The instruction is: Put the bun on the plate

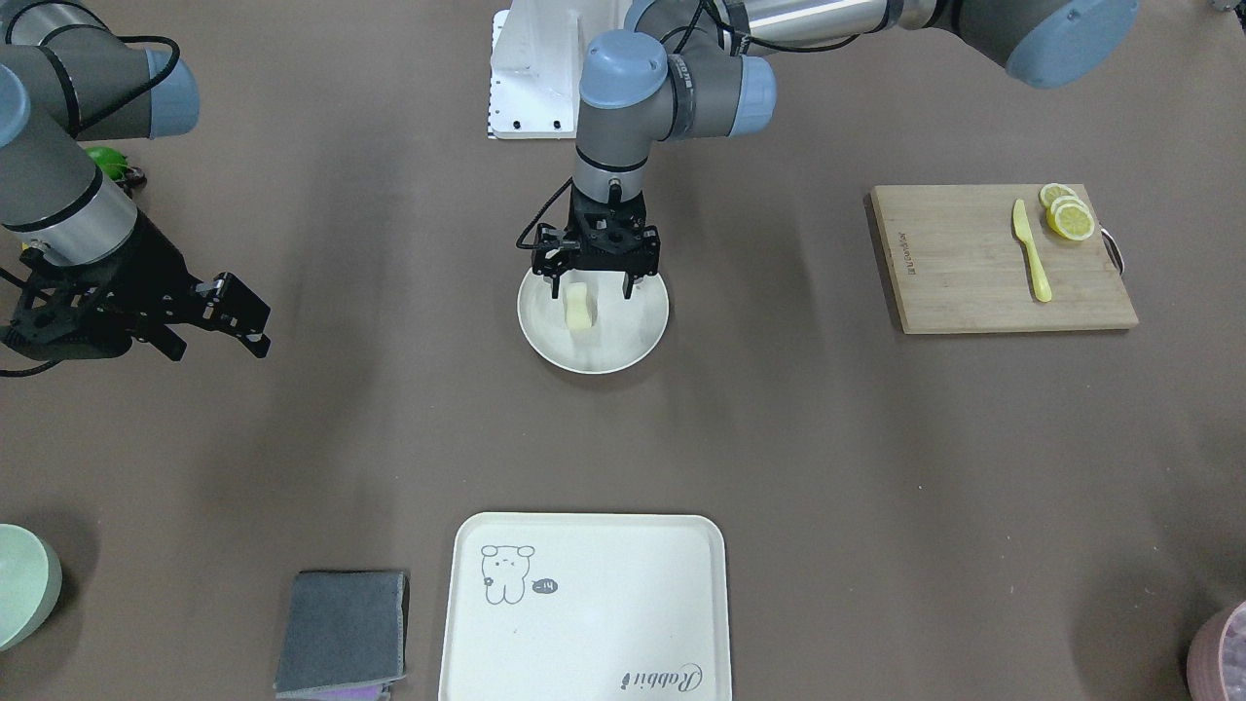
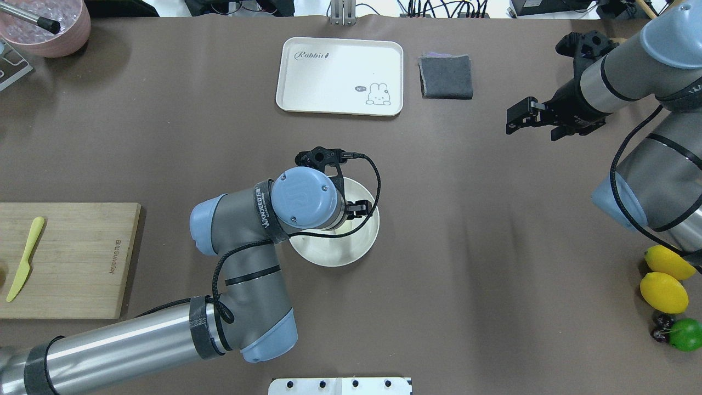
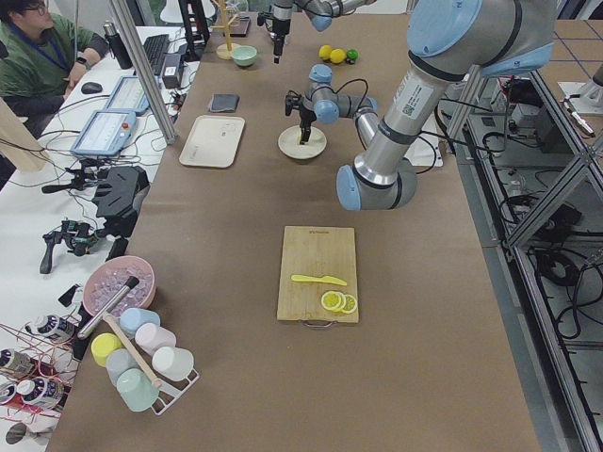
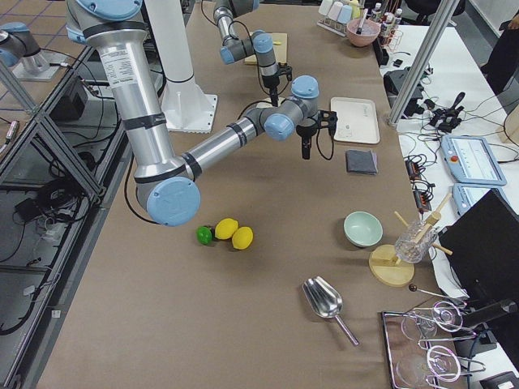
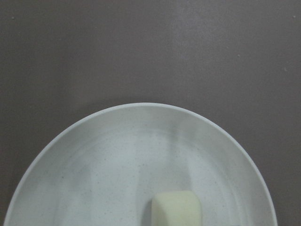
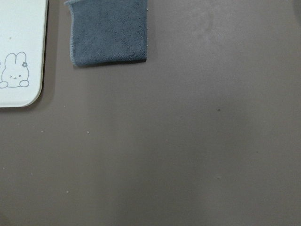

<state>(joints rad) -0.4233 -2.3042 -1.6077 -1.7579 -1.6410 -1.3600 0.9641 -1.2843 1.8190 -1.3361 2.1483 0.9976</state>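
The pale cream bun (image 1: 578, 310) lies on the round off-white plate (image 1: 623, 346) at the table's middle, left of the plate's centre in the front view. My left gripper (image 1: 592, 288) points straight down just above the plate, open, its fingers either side of the bun and not clamping it. The left wrist view shows the bun (image 5: 176, 208) at the bottom edge on the plate (image 5: 117, 155). From overhead the left wrist hides the bun; only the plate (image 2: 351, 247) shows. My right gripper (image 2: 518, 118) hovers open and empty over bare table, far off to the side.
A cream tray (image 1: 584, 604) with a drawing and a grey cloth (image 1: 343, 633) lie at the operators' edge. A wooden board (image 1: 973, 263) carries a yellow knife (image 1: 1030, 248) and lemon slices (image 1: 1069, 216). A green bowl (image 1: 19, 584) and lemons (image 2: 663, 291) sit near the table's left end in the front view.
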